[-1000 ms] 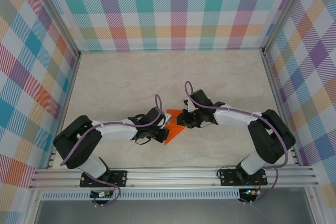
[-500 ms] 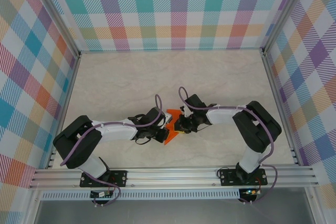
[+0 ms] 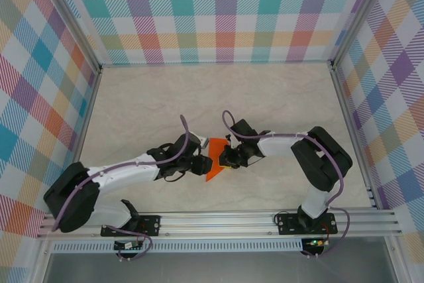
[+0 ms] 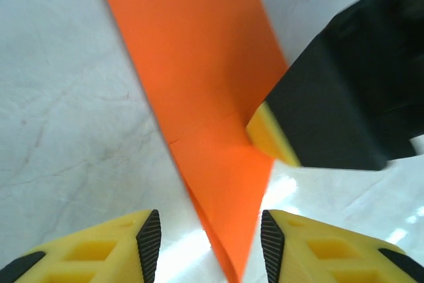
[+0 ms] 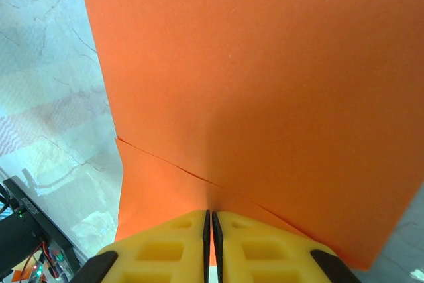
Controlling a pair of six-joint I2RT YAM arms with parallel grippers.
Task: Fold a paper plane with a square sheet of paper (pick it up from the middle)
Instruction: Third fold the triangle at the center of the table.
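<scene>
Orange paper (image 3: pixel 213 169): folded to a pointed shape, lying on the marble table (image 3: pixel 152 104) a little toward 6 o'clock from its middle, between the two grippers.

Left gripper (image 4: pixel 211 238): jaws partly open. The paper's narrow tip lies in the gap with bare table on either side of it, so nothing is gripped.

Right gripper (image 5: pixel 209 240): jaws pressed together with a hairline slit between them, pressing down on top of the paper.

Overhead view: the left arm (image 3: pixel 126 170) reaches the paper from 9 o'clock and the right arm (image 3: pixel 285 144) from 3 o'clock. The two heads nearly meet over the paper. The jaws are too small here to read.

Left wrist view: a crease runs across the paper. One yellow finger (image 4: pixel 271 140) of the right gripper touches the paper's 3 o'clock edge, with the black body behind it.

Right wrist view: very close in. A fold edge slants across the paper, one layer lapping another, and the table shows at 9 o'clock.
</scene>
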